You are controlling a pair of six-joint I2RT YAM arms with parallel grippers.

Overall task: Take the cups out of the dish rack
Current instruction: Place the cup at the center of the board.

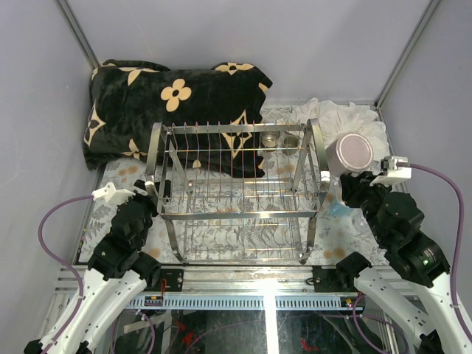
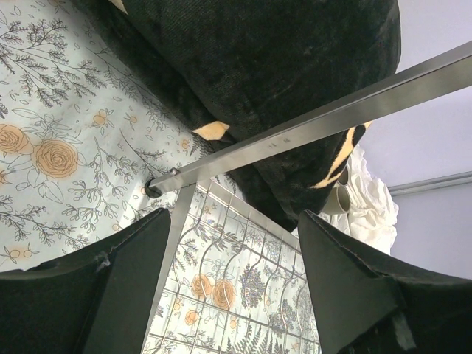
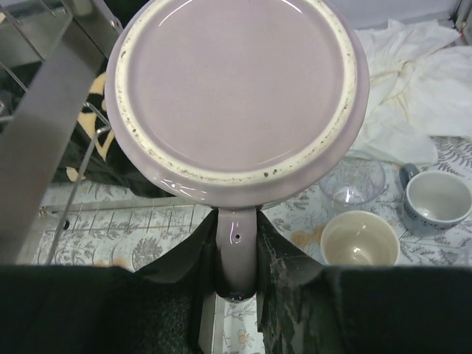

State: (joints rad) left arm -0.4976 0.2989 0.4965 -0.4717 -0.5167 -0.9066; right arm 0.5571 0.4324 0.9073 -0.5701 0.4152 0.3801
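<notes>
Just right of the dish rack [image 1: 240, 215], my right end effector [image 3: 236, 251] is clamped narrow on the handle of the pink mug [image 3: 236, 88]. The mug hangs tipped, base toward my wrist, clear of the counter [image 1: 335, 236]. Below it, right of the rack, a cream cup [image 3: 359, 240], a clear glass [image 3: 352, 179] and a grey-blue mug [image 3: 436, 199] sit close together. To do this well, I judge I should turn the mug upright, choose a bare patch beside those three, lower until its base rests flat, then release. At the rack's left end my left end effector [image 2: 234, 221] stands wide, holding nothing, a rack leg just beside one finger.
</notes>
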